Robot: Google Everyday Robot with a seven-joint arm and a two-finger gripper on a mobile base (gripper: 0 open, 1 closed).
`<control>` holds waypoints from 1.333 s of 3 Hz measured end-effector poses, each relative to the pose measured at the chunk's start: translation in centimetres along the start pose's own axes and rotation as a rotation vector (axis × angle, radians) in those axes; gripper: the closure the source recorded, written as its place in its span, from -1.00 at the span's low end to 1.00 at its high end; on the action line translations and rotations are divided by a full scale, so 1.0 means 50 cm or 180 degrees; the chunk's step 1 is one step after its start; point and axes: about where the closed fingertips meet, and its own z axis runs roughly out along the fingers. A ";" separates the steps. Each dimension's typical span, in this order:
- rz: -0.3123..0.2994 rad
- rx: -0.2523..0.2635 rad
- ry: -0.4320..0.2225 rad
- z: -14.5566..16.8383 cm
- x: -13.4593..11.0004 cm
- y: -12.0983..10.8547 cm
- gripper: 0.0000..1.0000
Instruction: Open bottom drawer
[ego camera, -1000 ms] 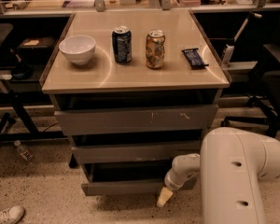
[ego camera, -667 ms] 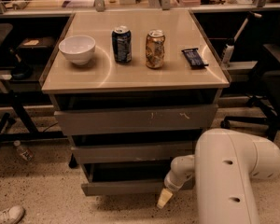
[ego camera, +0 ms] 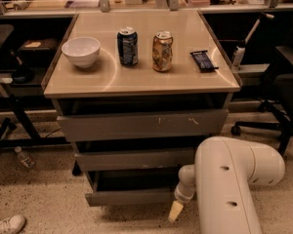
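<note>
The bottom drawer (ego camera: 129, 197) is the lowest grey front of the three-drawer cabinet, and it stands pulled out a little, with a dark gap above its panel. My gripper (ego camera: 176, 210) hangs at the drawer's right front corner, low near the floor, its yellowish tip pointing down. The big white arm (ego camera: 229, 179) fills the lower right and hides the cabinet's right lower side. Above are the middle front (ego camera: 134, 159) and the wide top front (ego camera: 141, 124) with white scratch marks.
On the cabinet top (ego camera: 141, 79) stand a white bowl (ego camera: 81, 51), a blue can (ego camera: 128, 46), a gold can (ego camera: 162, 51) and a dark snack bar (ego camera: 203, 60). A black chair (ego camera: 278, 87) is at right, a bottle (ego camera: 23, 157) and a shoe (ego camera: 7, 224) on the floor at left.
The white arm has shifted slightly leftward in view. The gripper stays at the bottom drawer's right corner; the drawer looks unchanged.
</note>
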 end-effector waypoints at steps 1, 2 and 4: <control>0.0045 -0.0087 0.0130 -0.015 0.034 0.028 -1.00; 0.0184 -0.0202 0.0181 -0.069 0.074 0.091 -1.00; 0.0265 -0.0346 0.0238 -0.110 0.116 0.187 -1.00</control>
